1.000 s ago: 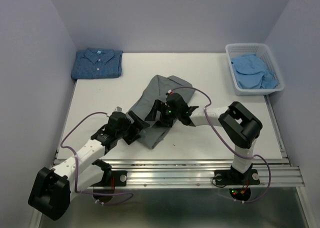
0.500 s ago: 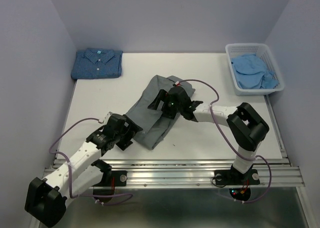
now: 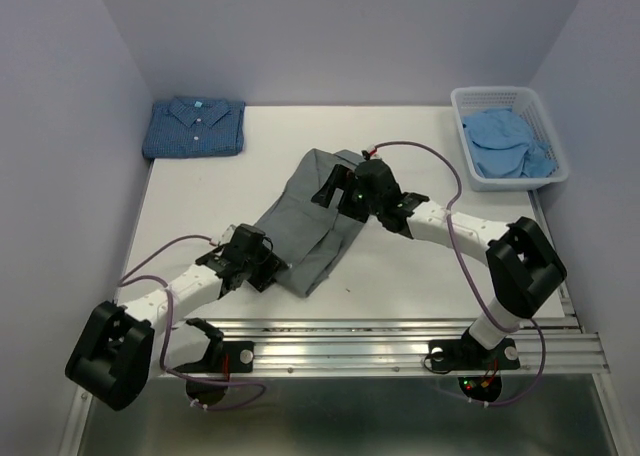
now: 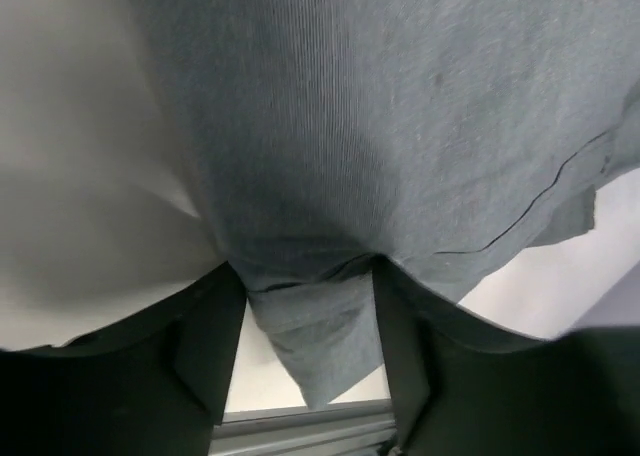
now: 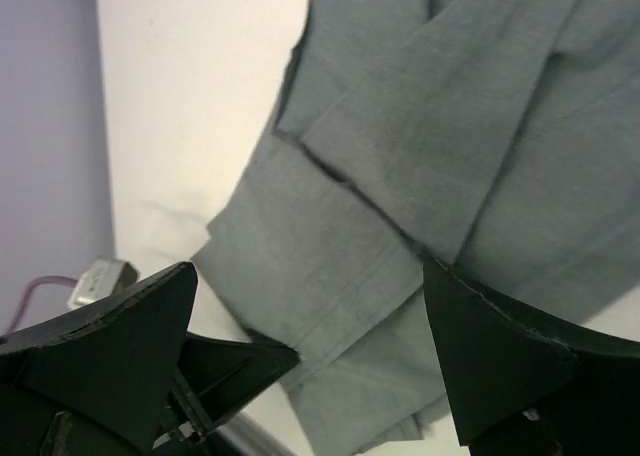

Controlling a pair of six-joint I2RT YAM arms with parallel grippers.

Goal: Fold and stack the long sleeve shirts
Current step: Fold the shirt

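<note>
The grey shirt (image 3: 295,216) lies in the middle of the white table (image 3: 200,206). It is folded into a long strip. The strip runs slantwise, from the far right down to the near left. Its cloth is plain and grey, with a few soft folds. In the right wrist view, one layer lies over another, and a sewn edge shows at the near end.

The left pincer (image 3: 265,268) sits at the near left edge of the grey shirt. In the left wrist view its two dark fingers (image 4: 210,346) are partly closed, with a fold of the grey cloth between them. The pincer is closing on that fold, and the cloth fills most of that view.

The right pincer (image 3: 330,191) is over the far part of the grey shirt. In its own view its fingers (image 5: 120,336) are spread wide. The grey cloth lies flat below them and they do not touch it.

The dark blue shirt (image 3: 195,128) lies neatly folded in the far left corner of the table, with its collar on top. The pale blue shirt (image 3: 505,141) is bunched up inside the white basket (image 3: 495,89), at the far right of the table. Both are well apart from the grey shirt.
</note>
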